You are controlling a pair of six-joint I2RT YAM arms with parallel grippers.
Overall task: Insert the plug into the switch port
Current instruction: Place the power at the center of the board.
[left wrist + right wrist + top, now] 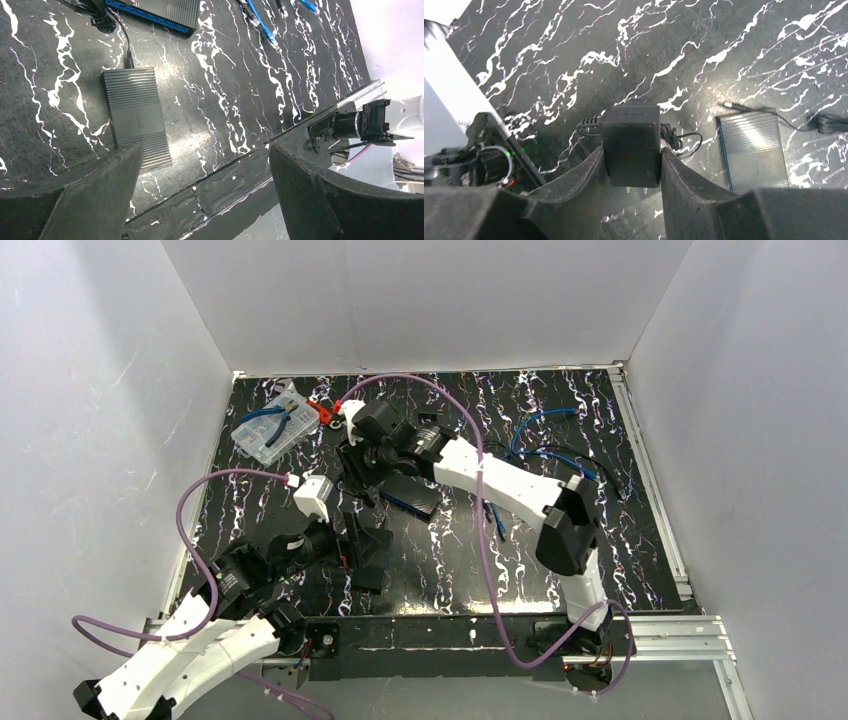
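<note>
The table (420, 575) is black with white wiggly lines like marble. Tall white walls (420, 300) stand on three sides. A clear box (272, 430) sits in the far left corner, and some blue cables (545, 440) lie at the far right.

The left arm is low at the near left. It bends and reaches in toward the middle. The left gripper (205, 155) hangs over the near part of the table. Its jaws are spread wide and there is nothing between them.

The right arm starts at the near right and stretches a long way up and to the left. The right gripper (631, 150) pinches a black power block (631, 127), with one finger on each side. The block's long side runs along the fingers. Its two metal prongs point away from the wrist camera. Its thin cord comes out at the other end.

The plug (730, 105) lies flat on the table, well apart from both grippers. It is just beside a short end of a ribbed black box (754, 150). I cannot tell if they touch. In the right wrist view its thin tip points left and its cord runs off to the right. A switch with blue ports (150, 12) lies a bit farther away.
</note>
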